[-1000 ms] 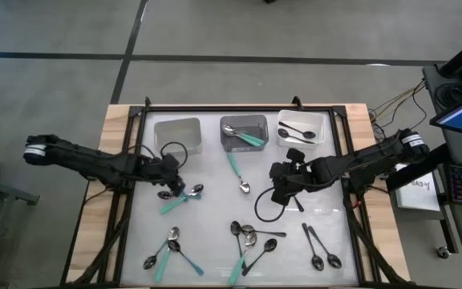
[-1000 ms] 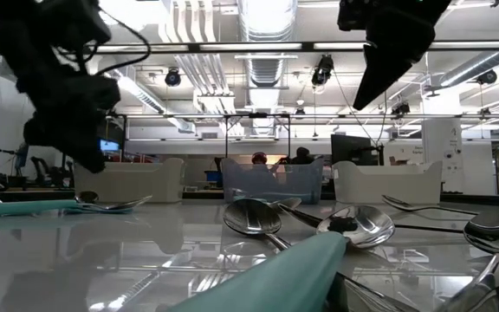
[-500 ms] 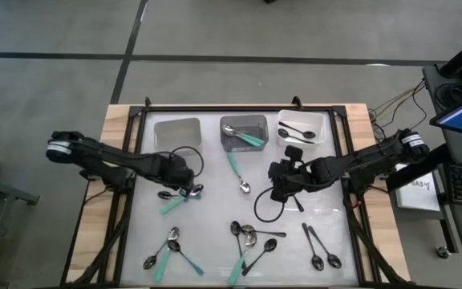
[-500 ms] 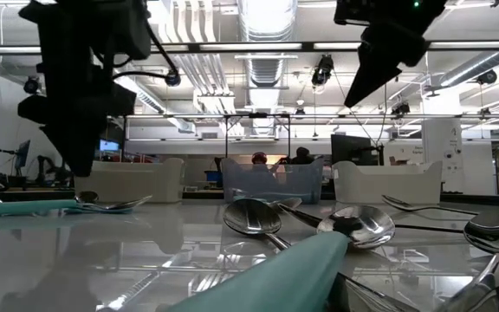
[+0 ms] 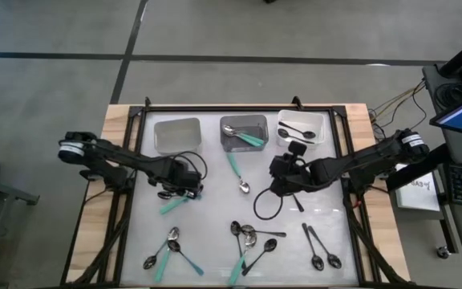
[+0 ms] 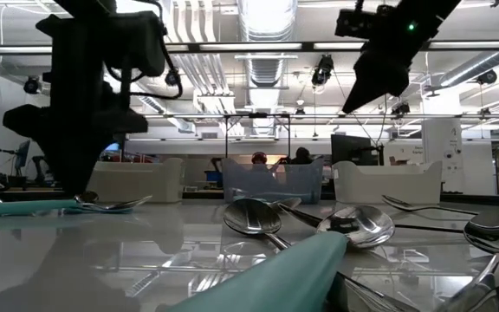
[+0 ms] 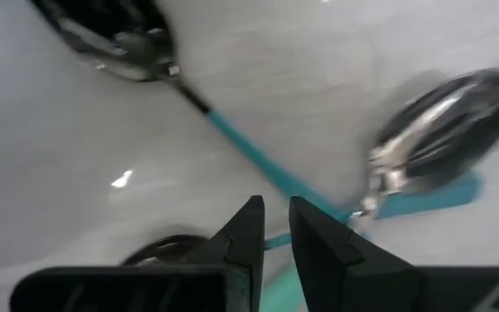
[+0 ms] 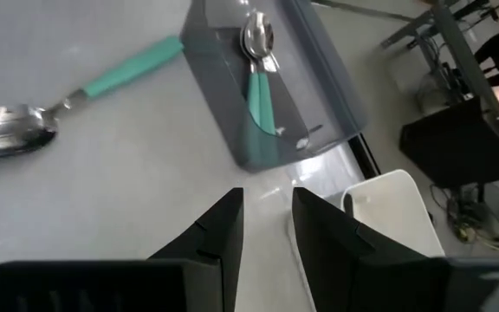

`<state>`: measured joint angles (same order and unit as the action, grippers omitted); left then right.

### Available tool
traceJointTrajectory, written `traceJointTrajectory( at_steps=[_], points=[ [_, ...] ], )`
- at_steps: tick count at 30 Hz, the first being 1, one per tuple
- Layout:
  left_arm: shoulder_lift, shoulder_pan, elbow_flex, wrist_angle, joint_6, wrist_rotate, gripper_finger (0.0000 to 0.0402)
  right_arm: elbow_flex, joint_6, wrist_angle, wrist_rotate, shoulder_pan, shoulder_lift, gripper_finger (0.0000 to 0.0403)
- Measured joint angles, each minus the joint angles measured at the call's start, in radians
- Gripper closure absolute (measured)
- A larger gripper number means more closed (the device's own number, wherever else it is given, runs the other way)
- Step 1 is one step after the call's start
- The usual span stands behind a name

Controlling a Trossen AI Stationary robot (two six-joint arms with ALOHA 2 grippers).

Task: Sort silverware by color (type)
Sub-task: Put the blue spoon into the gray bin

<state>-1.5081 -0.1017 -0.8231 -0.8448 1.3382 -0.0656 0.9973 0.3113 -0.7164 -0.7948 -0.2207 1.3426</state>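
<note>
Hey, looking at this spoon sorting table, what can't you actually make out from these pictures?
- High view: the left end effector covers the spoons under it, so a grip cannot be judged.
- Left wrist view: motion blur smears the teal-handled spoons; any contact with them is unclear.
- Low view: the walls of the left bin hide its contents.
- Right wrist view: the picture's edge cuts off the white bin.
- High view: the overlapping spoons in the front pile are too small to count.

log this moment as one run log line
left gripper: low over teal spoons, empty | right gripper: raised mid-table, empty | grey bin: teal spoons inside
</note>
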Motion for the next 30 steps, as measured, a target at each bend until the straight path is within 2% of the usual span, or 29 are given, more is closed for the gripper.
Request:
traceJointTrajectory(
  at_steps=[3,8,13,24,30],
  points=[
    [0.011,0.001,-0.001,0.032,0.010,-0.021,0.0361,-0.013,-0.018,0.002,-0.001,0.017,0.000,0.0310],
    [0.010,0.001,0.000,-0.003,0.071,-0.031,0.0365,-0.049,-0.065,0.077,-0.002,0.063,0.000,0.0310],
    [0.009,0.001,0.000,-0.003,0.133,-0.055,0.0397,-0.080,-0.151,0.185,0.012,0.114,0.000,0.0310],
    [0.010,0.002,0.000,-0.009,0.221,-0.059,0.0352,-0.082,-0.265,0.238,0.017,0.206,0.000,0.0310],
    [-0.019,0.002,0.000,-0.009,0.289,-0.103,0.0315,-0.101,-0.327,0.306,0.028,0.260,0.000,0.0310]
  ],
)
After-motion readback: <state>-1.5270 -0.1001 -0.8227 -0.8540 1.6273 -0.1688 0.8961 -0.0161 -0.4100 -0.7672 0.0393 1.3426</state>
